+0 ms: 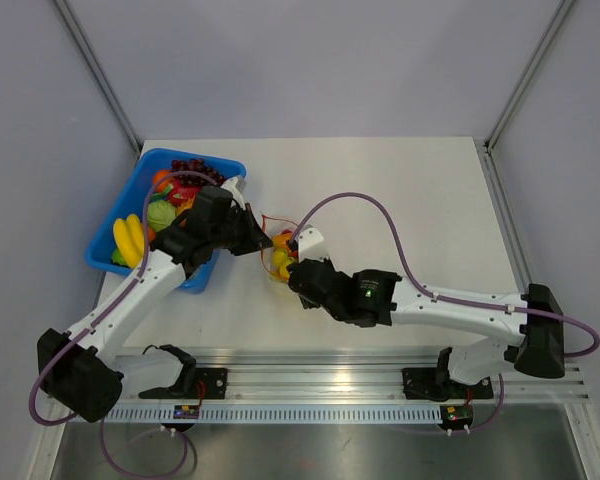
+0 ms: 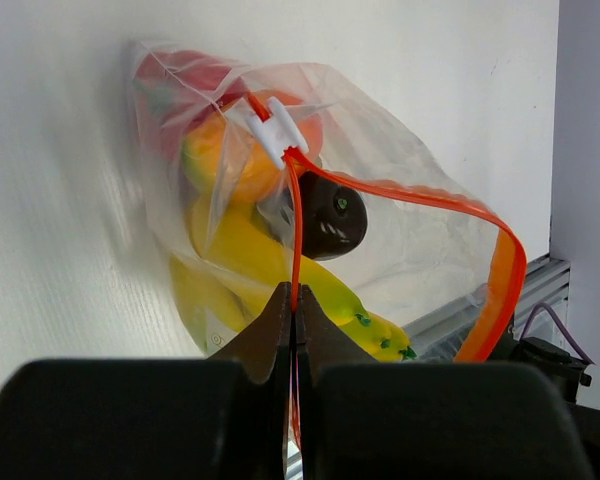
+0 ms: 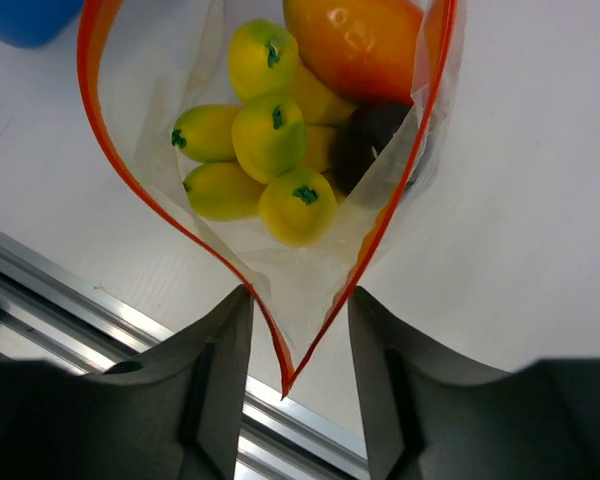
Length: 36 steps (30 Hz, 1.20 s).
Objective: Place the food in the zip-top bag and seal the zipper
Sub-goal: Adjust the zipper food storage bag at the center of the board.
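Red-orange zipper (image 2: pixel 296 230) sits pinched in the clenched left claw (image 2: pixel 295 302) (right claw (image 3: pixel 298 305) gapes astride its corner).

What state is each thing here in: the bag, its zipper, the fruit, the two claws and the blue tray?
zip-top bag: mouth wide open, fruit inside.
zipper: unsealed, its two strips spread apart.
food: several pieces lying inside the bag.
left gripper: shut on the zipper.
right gripper: open, the bag's corner between its jaws.
blue tray: holds other toy food.
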Tool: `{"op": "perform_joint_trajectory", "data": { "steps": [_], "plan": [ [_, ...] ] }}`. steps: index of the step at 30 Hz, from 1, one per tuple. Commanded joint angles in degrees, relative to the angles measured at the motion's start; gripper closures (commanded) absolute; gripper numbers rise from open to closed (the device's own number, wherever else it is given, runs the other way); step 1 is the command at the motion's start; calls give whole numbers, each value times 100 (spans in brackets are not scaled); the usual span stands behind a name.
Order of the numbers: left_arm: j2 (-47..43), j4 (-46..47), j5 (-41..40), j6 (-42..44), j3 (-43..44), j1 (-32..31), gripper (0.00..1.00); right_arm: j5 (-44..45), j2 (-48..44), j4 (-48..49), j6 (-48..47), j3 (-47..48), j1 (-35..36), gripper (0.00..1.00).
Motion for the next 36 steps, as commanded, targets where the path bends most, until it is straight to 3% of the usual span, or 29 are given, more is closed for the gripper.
{"op": "perform_joint_trajectory", "data": {
  "steps": [1, 6, 13, 16, 17, 20, 24, 27, 28, 31, 33, 36],
  "plan": [
    [-150, 297, 130, -96, -53, -1, 100, -126, -454, 186, 74, -134, -31, 48],
    [-185, 341, 122, -157, -115, -1, 100, -548, -719, 142, 126, -275, -13, 44],
    [-177, 411, 139, -228, -80, -9, 100, -531, -157, 203, -84, -73, -22, 50],
    [-150, 420, 156, -237, -97, -9, 100, -417, 98, 318, -41, 6, -13, 67],
    [-141, 437, 165, -245, -106, -1, 100, -242, 159, 283, -6, 58, -22, 82],
    [-185, 429, 166, -246, -168, -1, 100, 188, -49, 265, 47, -11, -13, 100],
    [-299, 341, 148, -9, -203, -9, 100, 164, -665, 309, -381, -283, -337, 100],
    [-483, 507, 681, 272, -326, -9, 100, -283, -1297, 406, -838, -530, -836, 100],
    [-554, 699, 849, 334, -378, -9, 95, -807, -1560, 414, -953, -565, -987, 100],
    [-878, 754, 1124, 659, -475, -9, 36, -1372, -1843, 310, -1314, -583, -1304, 100],
    [-1072, 666, 949, 993, -484, -9, 5, -1488, -1870, 213, -1402, -539, -1384, 100],
    [-1520, 727, 466, 1546, -607, -1, 8, -1673, -1940, 168, -1394, -635, -1419, 100]
  ]
}}
